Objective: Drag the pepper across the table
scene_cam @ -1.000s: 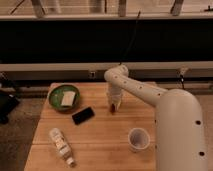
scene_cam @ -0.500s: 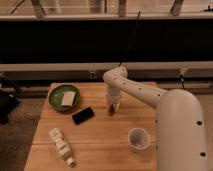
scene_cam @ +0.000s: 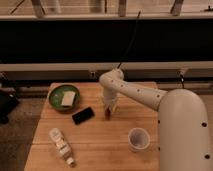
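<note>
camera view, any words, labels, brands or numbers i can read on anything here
No text here can be read.
White bottle: any label is too blurred to read.
Black phone: screen dark, nothing legible.
White cup: no marking visible.
Gripper, down at the pepper near the middle of the table: no legible marking.

I see the table (scene_cam: 100, 142), light wooden planks, carrying a green bowl (scene_cam: 54, 94) at the back left and a black phone (scene_cam: 83, 115) just in front of it. A white bottle (scene_cam: 61, 145) lies on its side front left, and a white cup (scene_cam: 138, 138) stands front right. The pepper (scene_cam: 107, 114) lies mid-table, right below my claw (scene_cam: 110, 107).
</note>
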`<action>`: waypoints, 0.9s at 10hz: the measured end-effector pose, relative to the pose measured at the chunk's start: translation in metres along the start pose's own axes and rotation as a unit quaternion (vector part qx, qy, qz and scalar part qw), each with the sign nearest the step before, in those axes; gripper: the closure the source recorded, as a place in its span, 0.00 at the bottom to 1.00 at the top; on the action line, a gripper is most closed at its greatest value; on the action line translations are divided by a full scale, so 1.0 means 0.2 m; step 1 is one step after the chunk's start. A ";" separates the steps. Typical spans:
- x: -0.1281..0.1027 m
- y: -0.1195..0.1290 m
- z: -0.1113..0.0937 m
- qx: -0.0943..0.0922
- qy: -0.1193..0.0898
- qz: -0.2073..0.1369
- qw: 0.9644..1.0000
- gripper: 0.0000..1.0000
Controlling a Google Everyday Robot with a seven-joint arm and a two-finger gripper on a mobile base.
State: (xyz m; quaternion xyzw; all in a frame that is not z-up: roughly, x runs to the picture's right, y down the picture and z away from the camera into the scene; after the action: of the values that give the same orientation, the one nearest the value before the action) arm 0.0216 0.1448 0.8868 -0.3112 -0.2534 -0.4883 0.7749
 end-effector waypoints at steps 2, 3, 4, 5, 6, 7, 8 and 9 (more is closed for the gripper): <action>-0.03 -0.01 -0.01 0.003 -0.002 -0.008 1.000 1.00; -0.05 -0.01 -0.01 0.003 -0.005 -0.010 1.000 1.00; -0.07 -0.01 -0.01 0.004 -0.007 -0.013 1.000 1.00; -0.10 -0.02 0.00 0.004 -0.011 -0.019 1.000 1.00; -0.12 -0.02 0.00 0.003 -0.014 -0.022 1.000 1.00; -0.14 -0.02 0.01 0.001 -0.017 -0.026 1.000 1.00; -0.17 -0.02 0.02 -0.002 -0.020 -0.033 0.999 1.00; -0.19 -0.03 0.03 -0.005 -0.021 -0.038 0.999 1.00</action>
State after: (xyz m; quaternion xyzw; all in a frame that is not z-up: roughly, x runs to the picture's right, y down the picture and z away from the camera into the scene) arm 0.0012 0.1705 0.8649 -0.3155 -0.2786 -0.5118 0.7489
